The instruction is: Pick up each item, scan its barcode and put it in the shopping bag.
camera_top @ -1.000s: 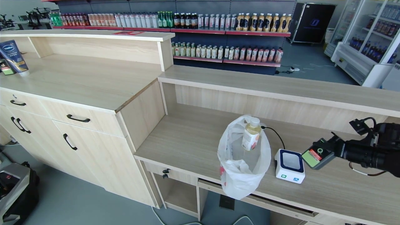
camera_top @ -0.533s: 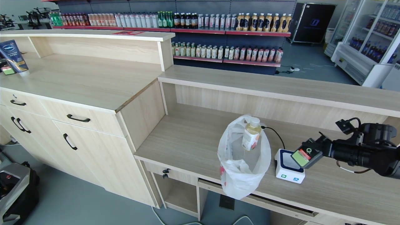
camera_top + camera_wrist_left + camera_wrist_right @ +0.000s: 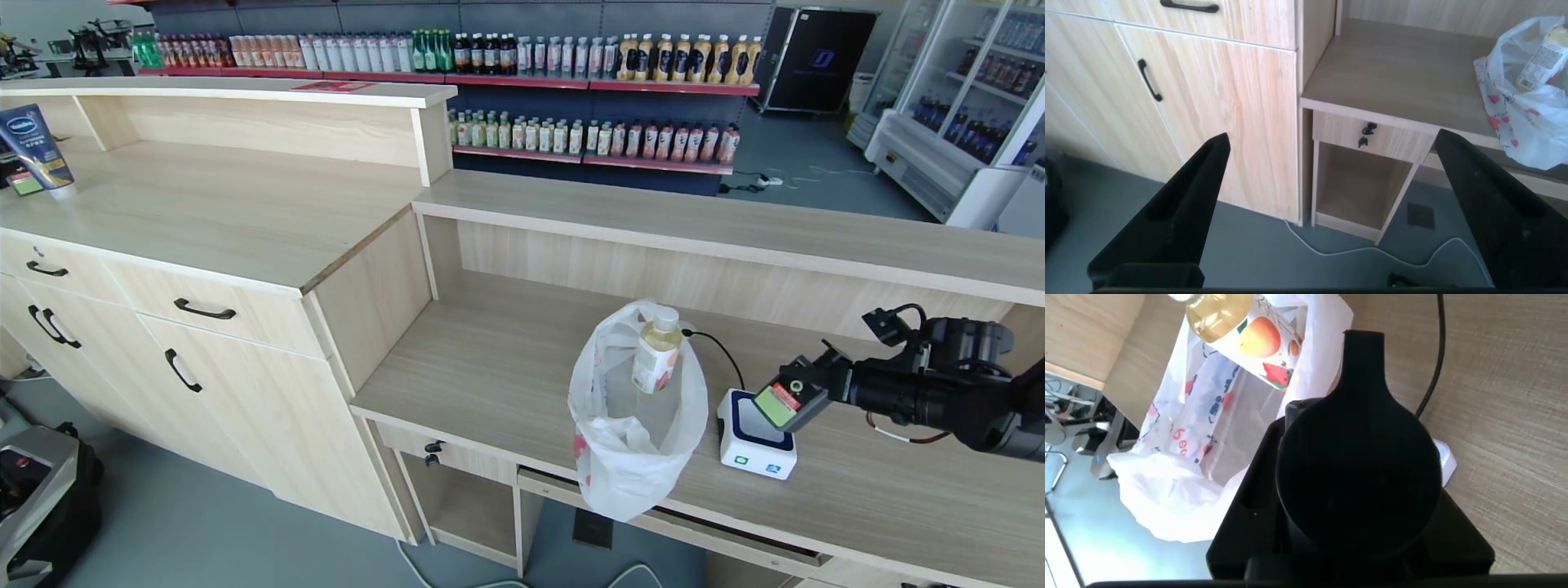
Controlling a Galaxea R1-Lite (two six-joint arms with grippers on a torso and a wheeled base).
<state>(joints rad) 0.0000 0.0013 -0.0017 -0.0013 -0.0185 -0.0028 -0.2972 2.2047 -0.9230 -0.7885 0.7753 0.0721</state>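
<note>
- Moving leftward since the earlier frames, the right gripper point(image 3: 796, 392) is bringing the small green-and-red item point(image 3: 777, 405) from beside the scanner point(image 3: 755, 447) to a position over the scanner's right side.
- The counter point(image 3: 506, 359) is bearing the bag and scanner on its lower section. A blue tube point(image 3: 37, 151) is standing on the higher section at the far left, well apart from both arms.
- The shopping bag point(image 3: 633, 433) is standing open just left of the scanner, with its lower part sagging over the counter's front edge. A bottle point(image 3: 656, 353) is sitting upright inside it.
- The left gripper point(image 3: 1333, 137) is held spread wide and empty, high in front of the cabinet doors point(image 3: 1208, 98).
- The right gripper is clamping the item between closed fingers, tilted, with its printed face turned upward. Whether a barcode is facing the scanner window cannot be told.
- Risk: if the code is facing away from the window, the scan is likely failing, so the item may need turning.
- Risk: the bag is overhanging the edge. An item dropped onto the near rim, or a knock from the arm, could be pulling it off the counter.
- Risk: the scanner's cable point(image 3: 722, 349) is running behind the bag and could snag during the transfer.
</note>
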